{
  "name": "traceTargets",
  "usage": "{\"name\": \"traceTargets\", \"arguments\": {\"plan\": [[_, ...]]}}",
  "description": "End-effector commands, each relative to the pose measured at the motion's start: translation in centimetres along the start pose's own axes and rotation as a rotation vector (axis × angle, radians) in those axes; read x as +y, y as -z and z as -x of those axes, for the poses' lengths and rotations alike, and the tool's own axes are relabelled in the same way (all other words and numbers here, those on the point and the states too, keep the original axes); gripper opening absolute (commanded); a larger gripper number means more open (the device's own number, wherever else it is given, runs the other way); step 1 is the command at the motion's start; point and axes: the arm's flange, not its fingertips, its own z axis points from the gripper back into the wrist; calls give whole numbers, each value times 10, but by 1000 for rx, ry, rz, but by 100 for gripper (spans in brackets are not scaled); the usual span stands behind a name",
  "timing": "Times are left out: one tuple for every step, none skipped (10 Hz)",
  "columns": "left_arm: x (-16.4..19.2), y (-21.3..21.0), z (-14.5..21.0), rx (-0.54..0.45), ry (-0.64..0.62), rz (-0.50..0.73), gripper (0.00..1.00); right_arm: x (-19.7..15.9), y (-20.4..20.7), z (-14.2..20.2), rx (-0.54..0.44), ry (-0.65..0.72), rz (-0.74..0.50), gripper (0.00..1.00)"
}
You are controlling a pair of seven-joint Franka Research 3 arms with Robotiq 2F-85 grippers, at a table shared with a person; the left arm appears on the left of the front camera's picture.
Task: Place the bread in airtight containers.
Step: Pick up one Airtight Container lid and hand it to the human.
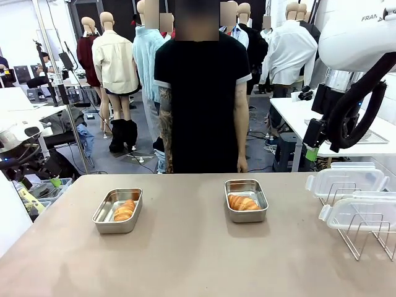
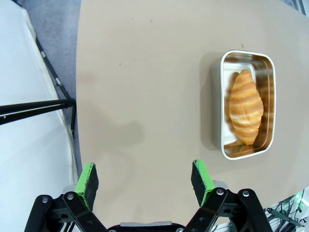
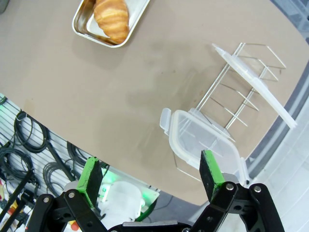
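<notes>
Cut off or unclear: in the right wrist view the right tin [image 3: 86, 24] ran off the top edge, so only part of it and of the right croissant [image 3: 112, 17] showed. The far lid [image 3: 256, 79] stood in the wire rack [image 3: 227, 106] and was seen almost edge-on, its clips hard to make out. The near lid [image 3: 203, 140] leaned with its face to the camera, one corner hidden behind a green pad [image 3: 211, 175]. The bottom edges cut off both grippers' bases.

Right gripper [image 3: 150, 178]: jaws wide, holding nothing, with brown tabletop between the pads. The near lid sat just ahead of one finger. The right tin lay well ahead, on the other finger's side.

Left gripper [image 2: 145, 178]: jaws wide and empty, with bare table [image 2: 145, 72] between and ahead of them. The left tin [image 2: 268, 87] lay ahead and off to one side, outside the line of the pads and well apart from them. The left croissant [image 2: 245, 107] lay lengthwise inside it.

Croissants: golden-orange and glossy, ridged crosswise, fat in the middle and tapering to blunt ends, shorter than their tins.

Tins: shiny steel, rectangular with rounded corners and shallow walls, open-topped, the inner walls mirroring the pastry. Lids: clear plastic with rounded corners and raised rims. Rack: thin bright wire loops. Table: matte brown with a curved edge.
</notes>
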Motion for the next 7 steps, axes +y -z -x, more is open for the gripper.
{"name": "traceTargets", "arguments": {"plan": [[0, -1, 2, -2, -12, -15, 100, 0, -1, -3, 3, 16, 15, 100], [0, -1, 2, -2, -12, -15, 100, 0, -1, -3, 3, 16, 15, 100], [0, -1, 2, -2, -12, -15, 100, 0, -1, -3, 3, 16, 15, 100], [0, -1, 2, -2, -12, -15, 100, 0, -1, -3, 3, 16, 15, 100], [0, -1, 2, -2, -12, -15, 100, 0, -1, -3, 3, 16, 15, 100], [0, -1, 2, -2, -12, -15, 100, 0, -1, -3, 3, 16, 15, 100], [0, -1, 2, -2, -12, -15, 100, 0, -1, -3, 3, 16, 15, 100]]}}
